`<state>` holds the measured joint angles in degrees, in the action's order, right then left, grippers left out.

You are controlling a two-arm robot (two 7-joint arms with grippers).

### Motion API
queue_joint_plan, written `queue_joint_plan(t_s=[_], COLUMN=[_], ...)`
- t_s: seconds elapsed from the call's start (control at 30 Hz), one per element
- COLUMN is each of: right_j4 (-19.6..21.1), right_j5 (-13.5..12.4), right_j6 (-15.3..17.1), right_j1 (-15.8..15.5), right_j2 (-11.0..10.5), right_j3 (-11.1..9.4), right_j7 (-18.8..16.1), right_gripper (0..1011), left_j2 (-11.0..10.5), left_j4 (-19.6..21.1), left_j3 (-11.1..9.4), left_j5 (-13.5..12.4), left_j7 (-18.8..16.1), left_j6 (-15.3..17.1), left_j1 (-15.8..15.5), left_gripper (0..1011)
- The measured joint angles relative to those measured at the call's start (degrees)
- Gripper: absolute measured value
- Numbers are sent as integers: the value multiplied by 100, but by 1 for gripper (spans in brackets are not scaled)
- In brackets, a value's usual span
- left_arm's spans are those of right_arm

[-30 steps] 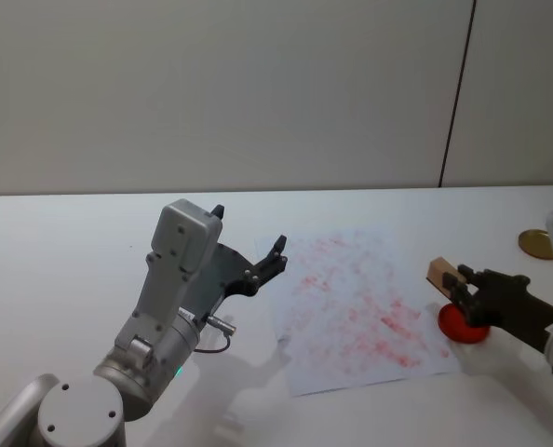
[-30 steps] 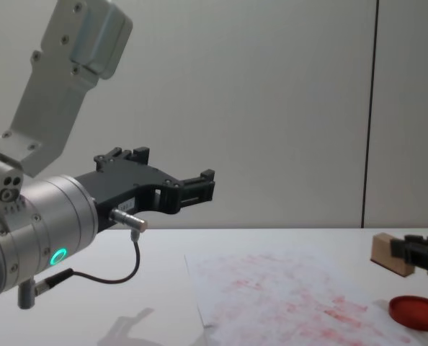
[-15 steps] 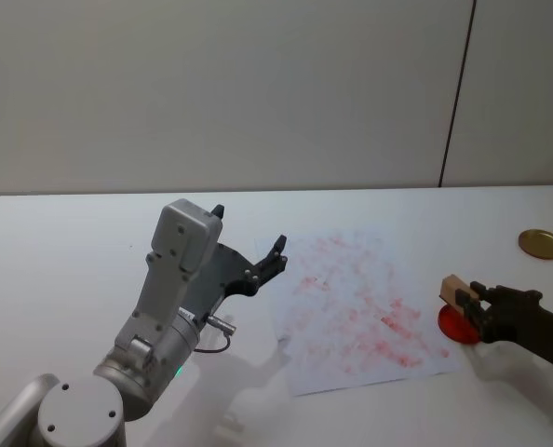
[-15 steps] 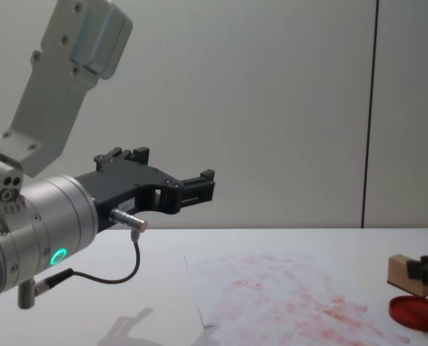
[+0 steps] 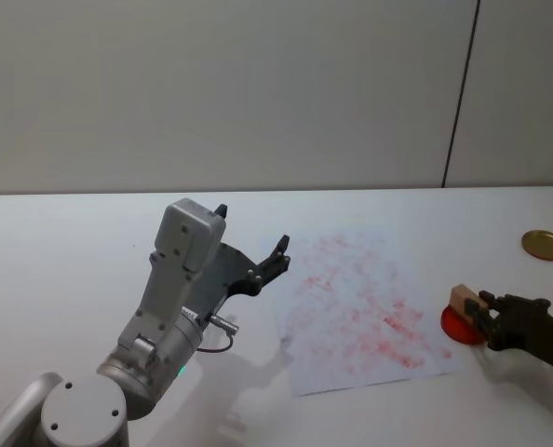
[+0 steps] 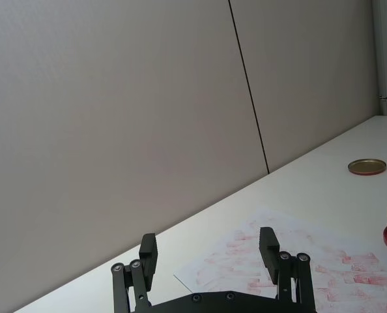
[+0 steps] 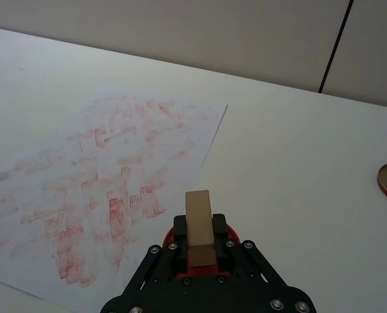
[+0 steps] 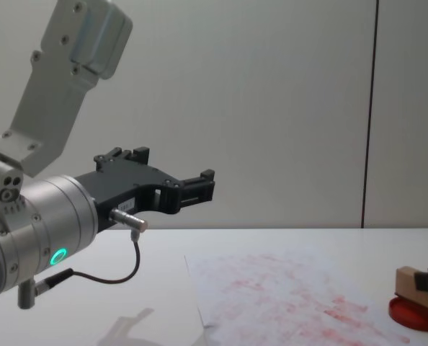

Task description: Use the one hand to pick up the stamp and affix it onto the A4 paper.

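The stamp point(image 5: 463, 300), a small tan wooden block, stands pressed down onto a flat round red ink pad point(image 5: 455, 328) just right of the A4 paper point(image 5: 356, 307). My slim black right gripper point(image 5: 481, 312) is shut on the stamp, reaching in from the right edge. The right wrist view shows the stamp point(image 7: 200, 225) upright between the fingers, with the pad point(image 7: 170, 233) under it and the pink-smeared paper point(image 7: 102, 182) beyond. From the chest, the stamp point(image 8: 410, 280) sits on the pad point(image 8: 416, 314). My left gripper point(image 5: 250, 228) hangs open in the air left of the paper.
A gold round lid point(image 5: 542, 244) lies on the white table at the far right, behind the pad. The bulky left arm with its green light point(image 8: 58, 255) stands over the table's left part. A wall closes off the back.
My right gripper has carried the stamp down and toward the right edge, from above the paper's right margin onto the red ink pad. The left arm has not moved.
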<state>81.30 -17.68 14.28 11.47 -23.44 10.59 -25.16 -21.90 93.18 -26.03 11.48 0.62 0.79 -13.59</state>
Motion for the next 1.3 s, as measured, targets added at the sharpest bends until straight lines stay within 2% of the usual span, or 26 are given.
queue_joint_plan(t_s=[0.4, 0.7, 0.73, 0.8, 0.83, 0.9, 0.93, 1.03, 1.17, 1.3], right_j4=[-24, -32, -32, -33, -33, -29, -20, 15, 90, 180], right_j5=[22, 20, 19, 13, 10, 0, -8, -26, -51, -76], right_j6=[92, 112, 112, 111, 109, 90, 68, 2, -116, -257], right_j1=[4, 1, 2, 1, 2, 4, 4, 5, 6, 8], right_j2=[-31, -37, -38, -40, -40, -41, -42, -43, -46, -47], right_j3=[7, 20, 20, 21, 21, 21, 20, 15, 5, -4], right_j7=[-91, -94, -90, -74, -69, -51, -39, -11, 23, 55], right_gripper=[218, 519, 519, 623, 623, 684, 740, 792, 936, 1001], left_j2=[0, 0, 0, 0, 0, 0, 0, 0, 0, 0], left_j4=[0, 0, 0, 0, 0, 0, 0, 0, 0, 0], left_j3=[0, 0, 0, 0, 0, 0, 0, 0, 0, 0], left_j5=[0, 0, 0, 0, 0, 0, 0, 0, 0, 0], left_j7=[0, 0, 0, 0, 0, 0, 0, 0, 0, 0], left_j6=[0, 0, 0, 0, 0, 0, 0, 0, 0, 0], left_j1=[0, 0, 0, 0, 0, 0, 0, 0, 0, 0], left_gripper=[993, 993, 993, 993, 993, 993, 993, 993, 993, 993])
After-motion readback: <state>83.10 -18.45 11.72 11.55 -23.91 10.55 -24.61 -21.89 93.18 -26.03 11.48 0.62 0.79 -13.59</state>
